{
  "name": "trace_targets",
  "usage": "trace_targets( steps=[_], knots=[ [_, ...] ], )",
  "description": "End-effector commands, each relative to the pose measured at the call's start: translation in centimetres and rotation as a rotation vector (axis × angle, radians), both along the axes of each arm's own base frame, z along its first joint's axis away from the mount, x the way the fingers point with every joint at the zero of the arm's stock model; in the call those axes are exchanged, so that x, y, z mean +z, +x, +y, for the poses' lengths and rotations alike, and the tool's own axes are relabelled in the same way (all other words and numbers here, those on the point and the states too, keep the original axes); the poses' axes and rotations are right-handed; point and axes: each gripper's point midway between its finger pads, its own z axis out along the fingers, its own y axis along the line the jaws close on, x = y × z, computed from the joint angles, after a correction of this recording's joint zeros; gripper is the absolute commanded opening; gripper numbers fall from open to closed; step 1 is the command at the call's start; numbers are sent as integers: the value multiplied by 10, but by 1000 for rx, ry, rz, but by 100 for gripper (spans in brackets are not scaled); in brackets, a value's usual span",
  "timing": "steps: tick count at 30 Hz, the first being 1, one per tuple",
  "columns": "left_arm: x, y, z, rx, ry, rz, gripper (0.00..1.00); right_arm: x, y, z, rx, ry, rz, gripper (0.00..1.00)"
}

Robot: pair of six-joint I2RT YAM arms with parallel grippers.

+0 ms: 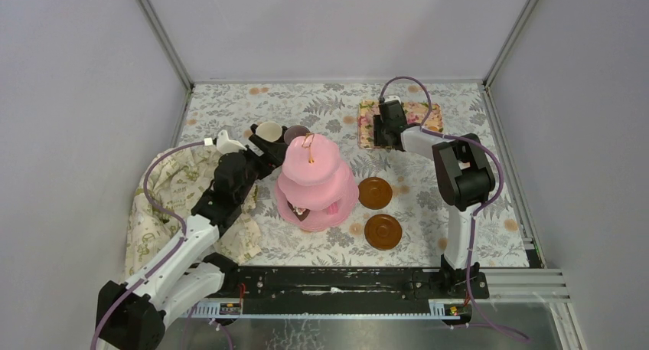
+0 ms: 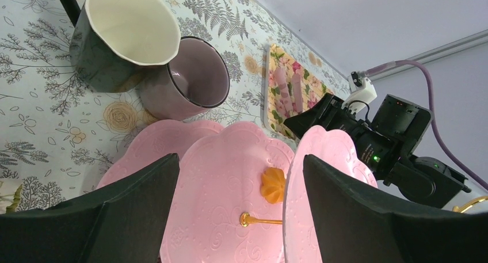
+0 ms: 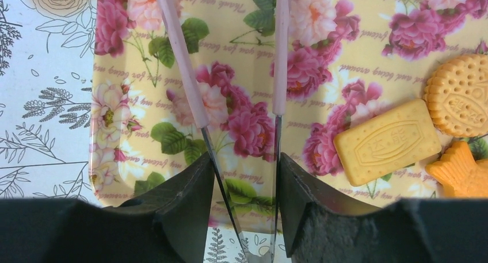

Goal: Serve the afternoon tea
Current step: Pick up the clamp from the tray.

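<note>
A crumpled leaf-print cloth point(image 1: 172, 193) lies at the left edge of the surface point(image 1: 459, 174), partly under the left arm point(image 1: 180, 250). A flowered tray point(image 1: 430, 119) sits at the far right, well apart from the pink cake stand point(image 1: 314, 183), which stands mid-surface. The mugs point(image 1: 268, 130) point(image 1: 296, 133) stand side by side just behind the stand's left side, close to the left pincer point(image 2: 240, 162). The saucers point(image 1: 375, 192) point(image 1: 383, 231) lie near the stand's right, apart from one another.

The left pincer is spread wide and holds nothing. Its fingers point(image 2: 144, 205) frame the stand's tiers, one of which carries an orange sweet point(image 2: 273, 183). The right pincer point(image 3: 244, 165) hangs low over the tray with its jaws part way apart. The metal arms of a pair of pink-tipped tongs point(image 3: 181, 61) point(image 3: 280, 50) run through the gap; whether a finger touches them is unclear.

There is one stand of three tiers, two mugs, two saucers, one pair of tongs and three biscuits point(image 3: 387, 143) on the tray. The dark sweets on the bottom tier are too small to count.
</note>
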Motion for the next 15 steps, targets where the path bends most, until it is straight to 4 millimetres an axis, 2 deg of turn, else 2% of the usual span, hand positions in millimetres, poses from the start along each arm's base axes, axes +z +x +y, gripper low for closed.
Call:
trace_targets(
  steps=[1, 8, 15],
  knots=[
    [15, 0, 2, 11, -37, -58, 86, 45, 8, 8, 2, 30, -84, 49],
    [24, -6, 5, 12, -52, -81, 86, 67, 3, 11, -20, 72, -94, 42],
    [32, -12, 7, 7, -60, -95, 86, 82, -9, 6, -56, 61, -80, 42]
  ],
)
